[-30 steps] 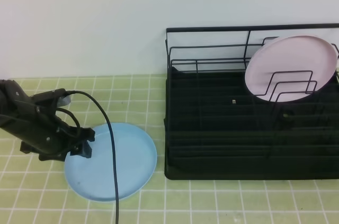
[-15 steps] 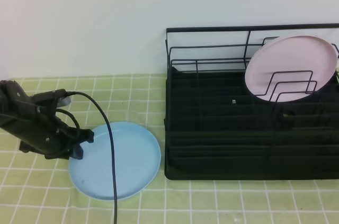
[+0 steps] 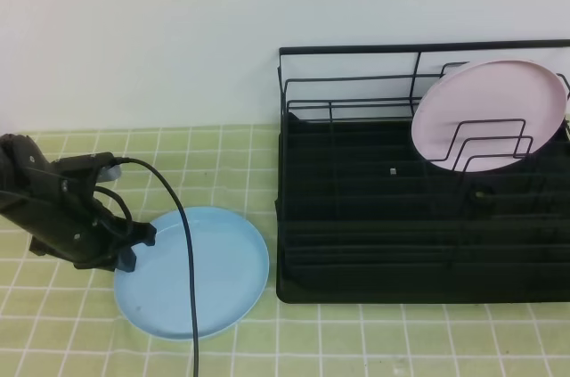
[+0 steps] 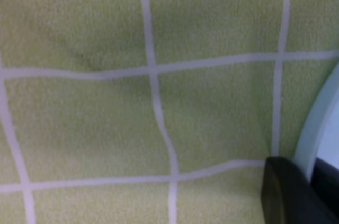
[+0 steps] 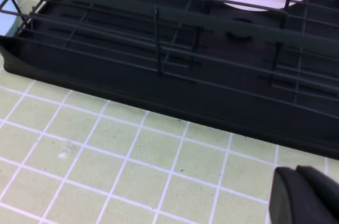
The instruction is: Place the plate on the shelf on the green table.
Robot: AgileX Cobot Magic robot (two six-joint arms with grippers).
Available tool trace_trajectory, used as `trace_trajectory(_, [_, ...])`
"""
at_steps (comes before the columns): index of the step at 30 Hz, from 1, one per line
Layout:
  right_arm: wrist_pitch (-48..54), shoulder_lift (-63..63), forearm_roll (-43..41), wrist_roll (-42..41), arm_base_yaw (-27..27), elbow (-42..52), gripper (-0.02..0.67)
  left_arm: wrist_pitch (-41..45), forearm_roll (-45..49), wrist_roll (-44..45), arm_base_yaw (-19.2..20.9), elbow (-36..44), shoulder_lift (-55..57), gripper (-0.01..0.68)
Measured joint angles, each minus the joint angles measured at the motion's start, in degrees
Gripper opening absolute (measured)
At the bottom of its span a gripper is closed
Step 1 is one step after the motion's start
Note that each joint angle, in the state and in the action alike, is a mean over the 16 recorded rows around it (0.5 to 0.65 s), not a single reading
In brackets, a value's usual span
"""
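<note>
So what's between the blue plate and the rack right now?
Nothing but bare green table: in the high view a narrow strip of tiles separates the blue plate from the rack. They are apart, not touching.

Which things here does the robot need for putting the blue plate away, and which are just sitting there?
Needed for the job:
- blue plate, flat on the green tiled table
- left gripper, shut on the blue plate's left rim
- black wire shelf

Just sitting there:
- pink plate, standing in the shelf
- right gripper, shut, holding nothing
</note>
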Motion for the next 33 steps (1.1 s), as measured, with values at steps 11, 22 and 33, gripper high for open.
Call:
trace_trajectory(11, [-0.04,0.0,0.02,0.0,0.0,0.0,-0.004,1.2,1.66,-0.31,0.01,0.14,-1.72,0.014])
trace_trajectory(22, [-0.12,0.0,0.05,0.0,0.0,0.0,-0.004,1.08,3.32,-0.8,0.01,0.27,-10.44,0.006])
trace_trajectory(33, [1.23,0.0,6.37,-1.24,0.0,-2.04,-0.004,0.27,1.84,-0.04,-0.23,0.27,-22.94,0.005])
